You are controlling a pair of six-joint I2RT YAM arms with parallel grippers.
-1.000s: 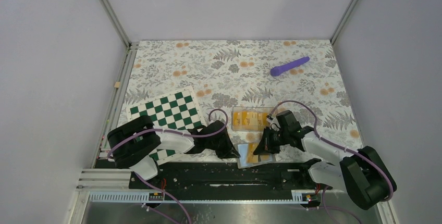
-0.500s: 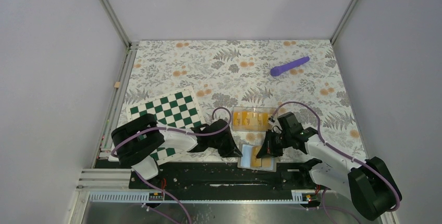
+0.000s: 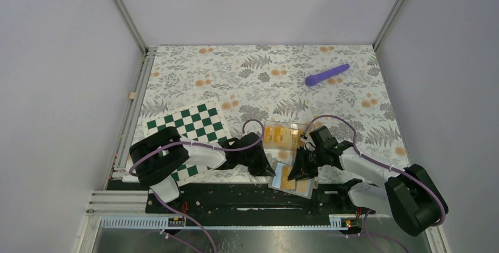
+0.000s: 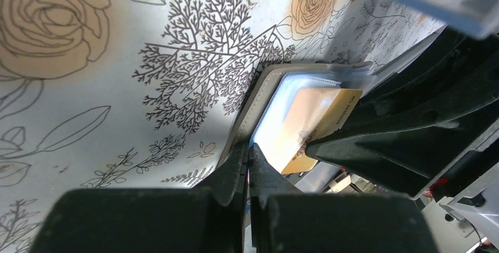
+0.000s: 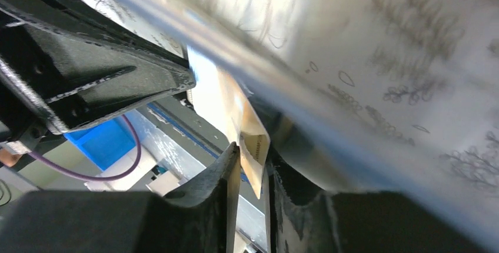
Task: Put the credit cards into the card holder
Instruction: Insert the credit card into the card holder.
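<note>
The card holder [image 3: 301, 187] lies open at the near edge of the mat, a grey cover with clear sleeves [image 4: 276, 103]. My left gripper [image 3: 268, 169] [image 4: 248, 150] is shut on the holder's left edge. An orange-yellow credit card [image 3: 287, 176] [image 4: 315, 120] sits partly inside a sleeve. My right gripper [image 3: 300, 167] [image 5: 252, 157] is at the card's outer corner [image 5: 253, 141], its jaws slightly parted with a gap beside the card. More credit cards lie in a clear tray [image 3: 284, 125] just behind.
A green-and-white chessboard [image 3: 187, 126] lies at the left, partly under the left arm. A purple rod [image 3: 327, 75] rests at the far right. The black base rail [image 3: 235, 197] runs right below the holder.
The right gripper's jaws have parted from the card, which now sits deeper in the sleeve. The holder has turned a little and slid toward the near edge. The left grip is unchanged.
</note>
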